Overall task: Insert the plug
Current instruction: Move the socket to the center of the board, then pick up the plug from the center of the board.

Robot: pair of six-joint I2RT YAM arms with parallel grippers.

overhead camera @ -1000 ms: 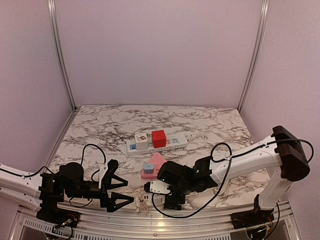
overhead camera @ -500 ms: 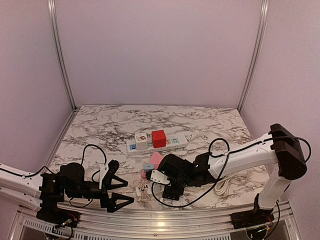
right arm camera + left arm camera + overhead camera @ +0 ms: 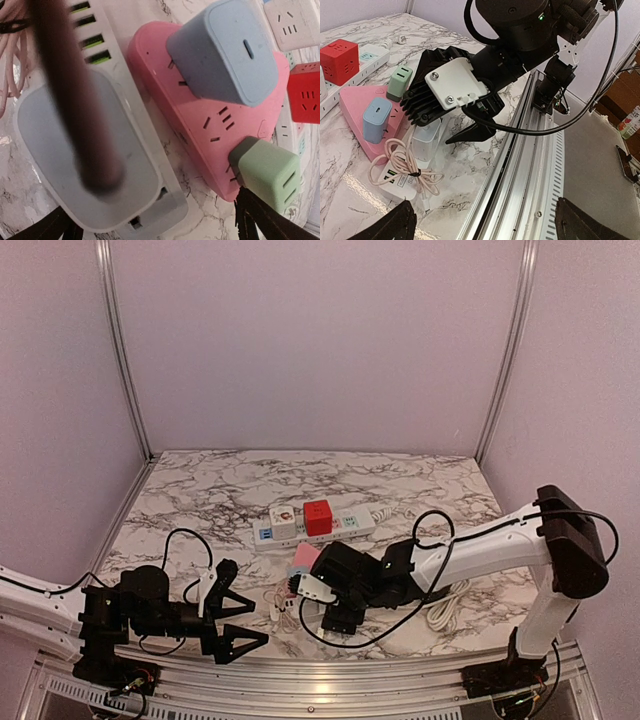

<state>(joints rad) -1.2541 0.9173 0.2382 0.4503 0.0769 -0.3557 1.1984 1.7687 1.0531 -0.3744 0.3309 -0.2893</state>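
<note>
— Starting with the biggest things, what is the layout?

— A marble table (image 3: 200, 490), with the right arm (image 3: 480, 552) stretched across it toward the near middle. The left arm (image 3: 130, 605) is folded low at the near left corner. I'd say it is parked there to leave room.

— And the sockets?

— A long white strip (image 3: 350, 524) lies farther back, carrying a red cube (image 3: 318, 517). Nearer is a pink block (image 3: 355, 107) with a blue plug (image 3: 376, 119) and a green plug (image 3: 399, 83) standing in it. A short white strip (image 3: 395, 180) lies against its near side.

— Where's the plug for the job?

— My guess is the pale plug (image 3: 427, 142) standing on that short strip, its pink cord (image 3: 402, 162) coiled beside it. Whether it's seated or merely standing there, I can't tell.

— The hands?

— The right gripper (image 3: 152, 200) hangs directly over the pale plug. Its fingers are spread wide to either side and touch nothing, so it is likely lined up to straddle the plug. The left gripper (image 3: 258, 619) is also spread and empty, well apart from everything.

— Any trouble ahead?

— The green plug sits close to one finger, and a dark cable (image 3: 75, 100) blurs the wrist view.
</note>
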